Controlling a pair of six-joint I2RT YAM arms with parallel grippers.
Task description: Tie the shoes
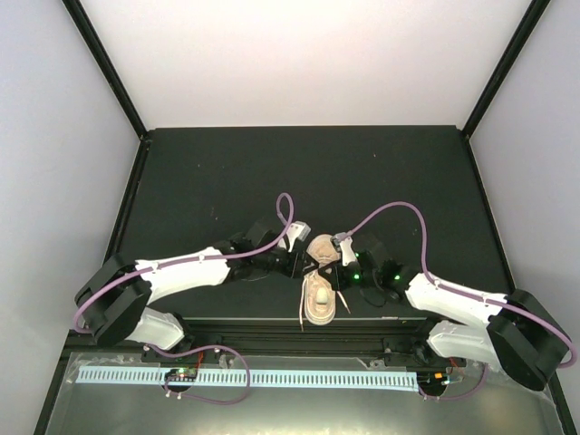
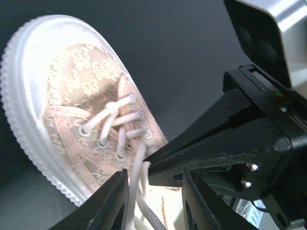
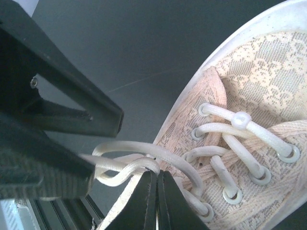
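Where your shoe is: the shoe [image 1: 319, 292] lies on the black counter [image 1: 227, 172], close to the near edge, right between your two arms.
Shoe look: pale pink-beige cloth with a flowery pattern and a white bumpy sole [image 2: 19, 120].
Left tool: your left tool [image 2: 154, 191] is at the shoe's left side. Its two fingers [image 2: 112, 206] are spread apart, and the white laces [image 2: 136, 182] run up through the gap.
Right tool: your right tool [image 3: 157, 178] is at the shoe's right side, with its fingers pressed tight together. A loop of lace ends right at the tips. You cannot tell if a bit of lace is pinched there.
How the tools meet: both tips sit very near each other over the laced part of the shoe.
Laces: they cross through the eyelets [image 3: 261, 176], with a small knot [image 3: 241, 117] on the crossing nearest the toe. Two loose ends trail off the shoe onto the counter.
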